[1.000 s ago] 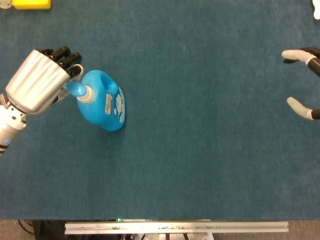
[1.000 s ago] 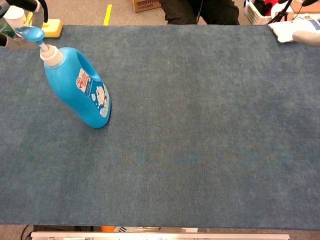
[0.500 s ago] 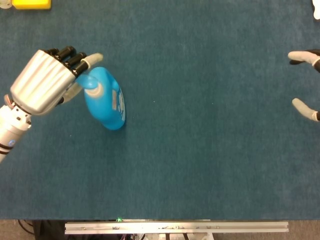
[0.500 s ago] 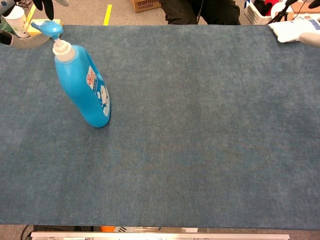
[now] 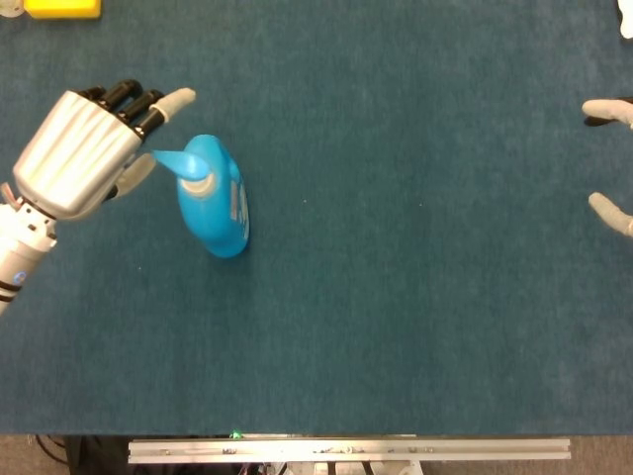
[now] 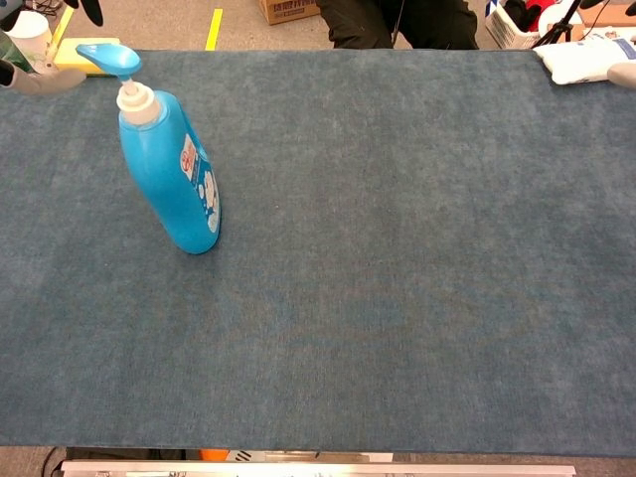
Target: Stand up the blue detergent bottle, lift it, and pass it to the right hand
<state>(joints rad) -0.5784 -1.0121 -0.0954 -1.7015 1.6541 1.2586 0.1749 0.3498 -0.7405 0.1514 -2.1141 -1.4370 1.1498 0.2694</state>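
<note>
Standing blue detergent bottle (image 6: 167, 171), left hand (image 5: 84, 150) beside

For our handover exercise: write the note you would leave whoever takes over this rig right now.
Left hand: open, fingers spread, just left of the bottle's pump, holding nothing.
Right hand: open at the table's far right edge, mostly out of frame.
Bottle: standing on its base on the mat, left side.
Done: stood up.
Left: grip it, lift, pass to the right hand.

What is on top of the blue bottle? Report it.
The blue bottle stands on the table, topped by a white collar and a blue pump spout. Nothing rests on the pump; the left hand is beside it, apart.
</note>
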